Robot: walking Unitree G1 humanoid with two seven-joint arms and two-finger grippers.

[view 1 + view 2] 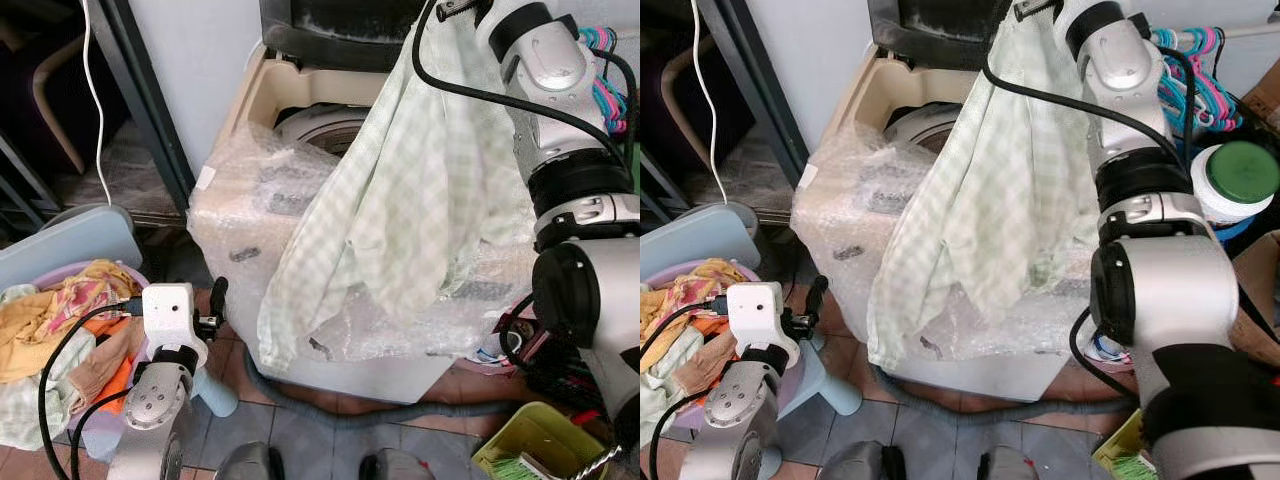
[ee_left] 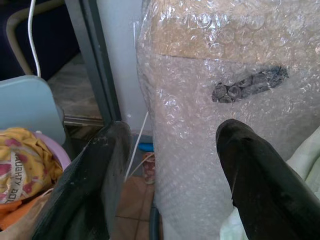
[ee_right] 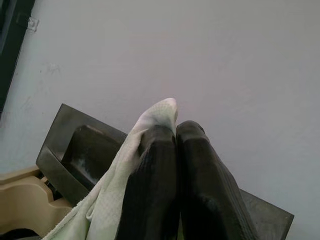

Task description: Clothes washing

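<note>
A pale green checked shirt is held up high by the right gripper, whose jaws are clamped together on a fold of the cloth near its top edge. The garment hangs down in front of the top-loading washing machine, draping over the machine's bubble-wrap covering; its lower hem reaches down past the machine's front face. The machine's lid is raised against the white wall, and the drum opening is seen behind the hanging cloth.

The left gripper is held low beside the machine's wrapped front corner, with its jaws apart and nothing between them. Just to the robot's left, a pink laundry basin is seen, heaped with orange, yellow and patterned clothes, next to a light blue stool. A grey drain hose lies on the tiled floor under the machine. Coloured hangers hang at the right, and a white jar with a green lid stands near them.
</note>
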